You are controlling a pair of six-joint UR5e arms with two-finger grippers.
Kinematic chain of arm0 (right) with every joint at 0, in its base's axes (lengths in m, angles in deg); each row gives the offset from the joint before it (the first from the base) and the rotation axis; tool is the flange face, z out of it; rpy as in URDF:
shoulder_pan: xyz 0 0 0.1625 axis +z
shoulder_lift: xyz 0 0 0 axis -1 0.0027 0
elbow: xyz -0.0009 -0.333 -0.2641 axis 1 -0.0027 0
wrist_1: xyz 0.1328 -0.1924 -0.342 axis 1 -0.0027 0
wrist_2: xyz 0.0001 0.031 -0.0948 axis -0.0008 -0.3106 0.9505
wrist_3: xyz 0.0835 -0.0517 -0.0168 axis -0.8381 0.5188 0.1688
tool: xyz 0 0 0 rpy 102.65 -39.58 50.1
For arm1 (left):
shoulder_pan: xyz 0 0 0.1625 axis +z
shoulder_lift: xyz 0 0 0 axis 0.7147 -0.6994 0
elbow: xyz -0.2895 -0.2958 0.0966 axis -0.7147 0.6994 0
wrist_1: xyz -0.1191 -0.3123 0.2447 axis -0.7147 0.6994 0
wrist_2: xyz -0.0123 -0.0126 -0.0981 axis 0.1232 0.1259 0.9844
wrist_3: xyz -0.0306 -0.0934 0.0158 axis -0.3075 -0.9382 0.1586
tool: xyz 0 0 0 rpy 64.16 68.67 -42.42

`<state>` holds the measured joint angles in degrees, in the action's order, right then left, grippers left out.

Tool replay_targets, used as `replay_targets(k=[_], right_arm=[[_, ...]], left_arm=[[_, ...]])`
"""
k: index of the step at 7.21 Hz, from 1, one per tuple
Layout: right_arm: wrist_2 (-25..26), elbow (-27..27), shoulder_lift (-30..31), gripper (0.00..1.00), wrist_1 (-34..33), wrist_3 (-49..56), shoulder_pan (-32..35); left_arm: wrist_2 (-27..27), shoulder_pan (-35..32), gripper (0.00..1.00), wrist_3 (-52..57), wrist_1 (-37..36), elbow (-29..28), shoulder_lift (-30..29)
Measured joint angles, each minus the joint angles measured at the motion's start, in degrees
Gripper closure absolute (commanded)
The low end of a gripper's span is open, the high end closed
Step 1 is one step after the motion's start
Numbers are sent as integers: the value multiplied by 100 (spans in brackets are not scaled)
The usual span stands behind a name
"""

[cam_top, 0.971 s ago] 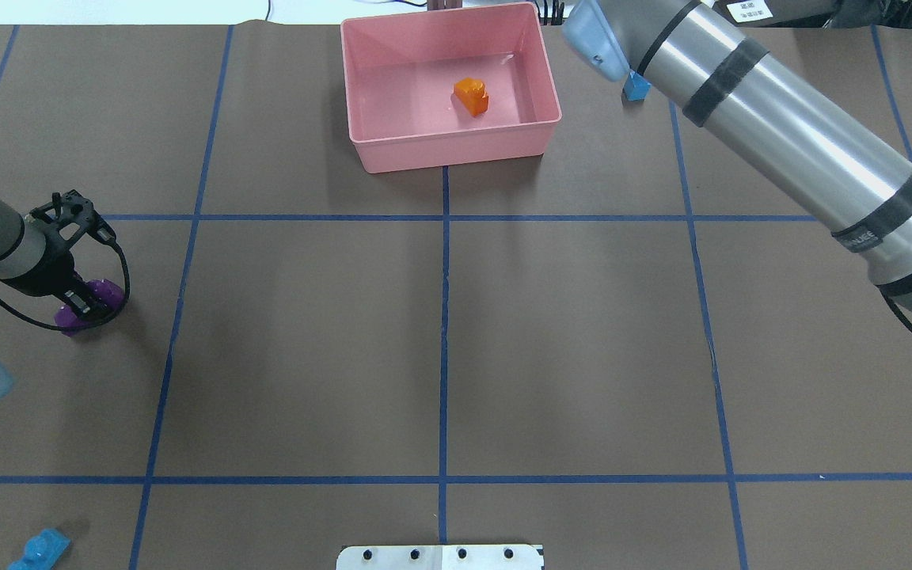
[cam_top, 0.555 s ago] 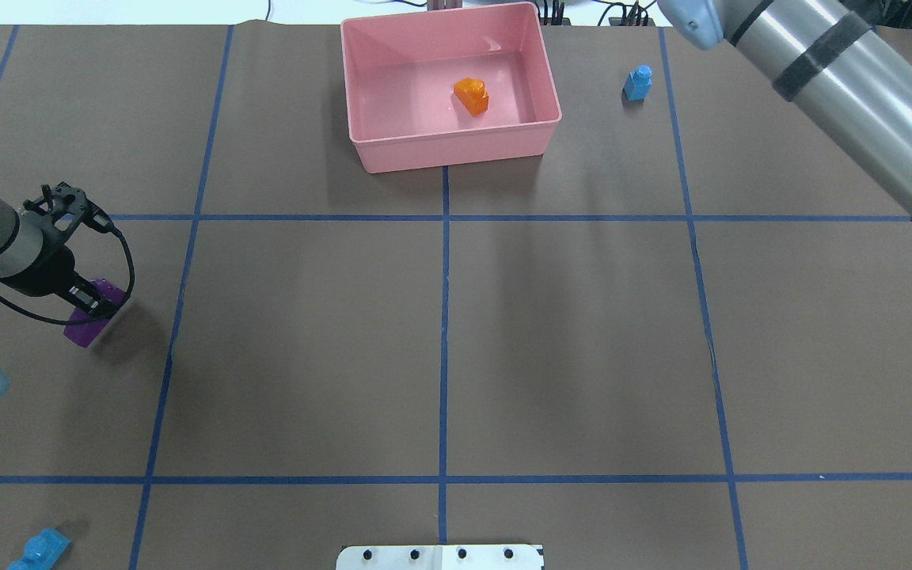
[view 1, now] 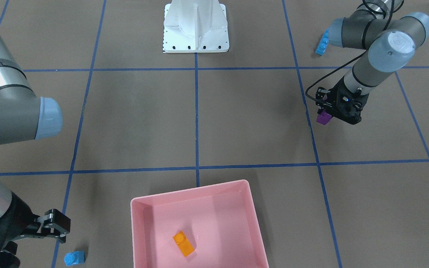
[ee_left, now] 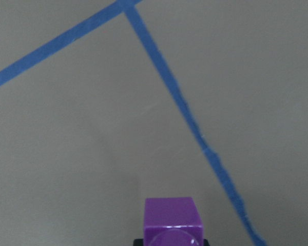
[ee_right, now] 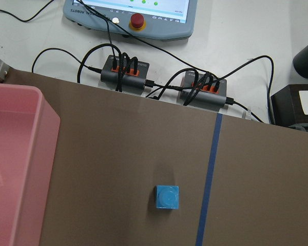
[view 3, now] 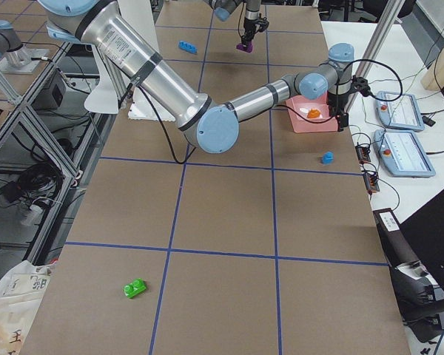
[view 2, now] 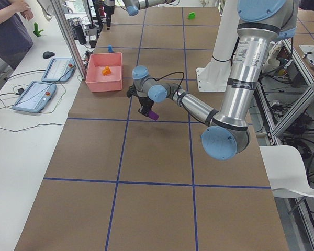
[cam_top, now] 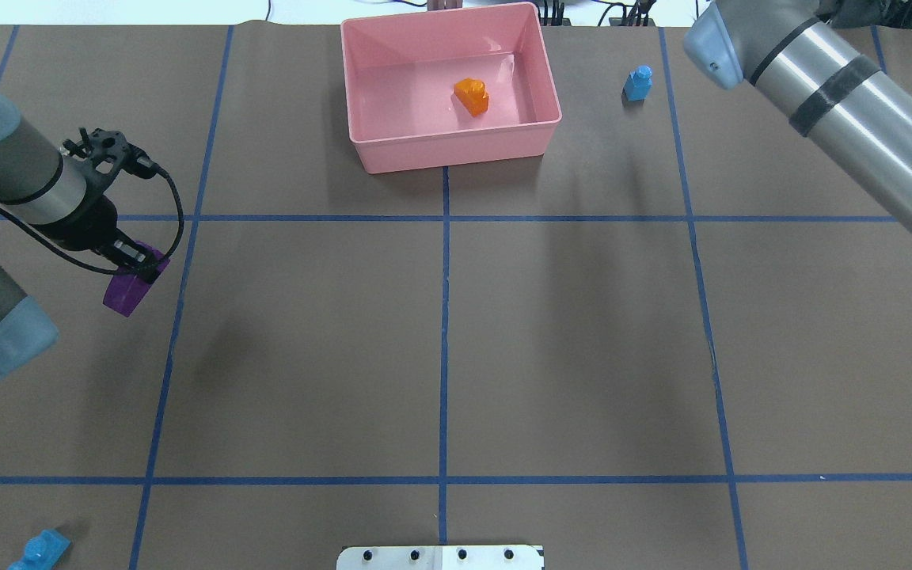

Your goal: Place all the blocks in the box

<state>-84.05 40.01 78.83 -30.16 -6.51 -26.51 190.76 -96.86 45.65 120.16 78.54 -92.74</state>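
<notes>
My left gripper (cam_top: 138,269) is shut on the purple sloped block (cam_top: 127,294) and holds it above the table on the left; the block also shows in the left wrist view (ee_left: 172,223). The pink box (cam_top: 456,146) stands at the far middle with the orange block (cam_top: 472,96) inside. The small blue block (cam_top: 637,83) stands right of the box and shows under the right wrist camera (ee_right: 167,197). My right gripper (view 3: 343,124) hangs near it; its jaws are open. The long blue block (cam_top: 38,550) lies near left. The green block (view 3: 135,288) lies near right.
The white robot base plate (cam_top: 440,558) sits at the near edge. Blue tape lines cross the brown table. Beyond the far edge are cable hubs (ee_right: 124,74) and a control pendant (ee_right: 128,15). The pink box wall (ee_right: 36,154) is left of the small blue block.
My left gripper has lifted the purple block off the table and carried it forward and to the right. My right arm has swung to the right and hangs near the small blue block.
</notes>
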Motion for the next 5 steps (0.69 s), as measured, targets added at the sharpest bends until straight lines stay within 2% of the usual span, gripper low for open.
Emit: replay_targets(k=[2, 3, 5], right_arm=[[306, -329, 222, 1, 844, -229, -280], [443, -455, 317, 1, 1107, -257, -374], [717, -701, 433, 1, 1483, -269, -485]], left_arm=[[51, -331, 100, -7, -1224, -96, -1118], [178, -507, 100, -48, -1689, -329, -1782], [378, -707, 100, -490, -1850, -1196, -3029]])
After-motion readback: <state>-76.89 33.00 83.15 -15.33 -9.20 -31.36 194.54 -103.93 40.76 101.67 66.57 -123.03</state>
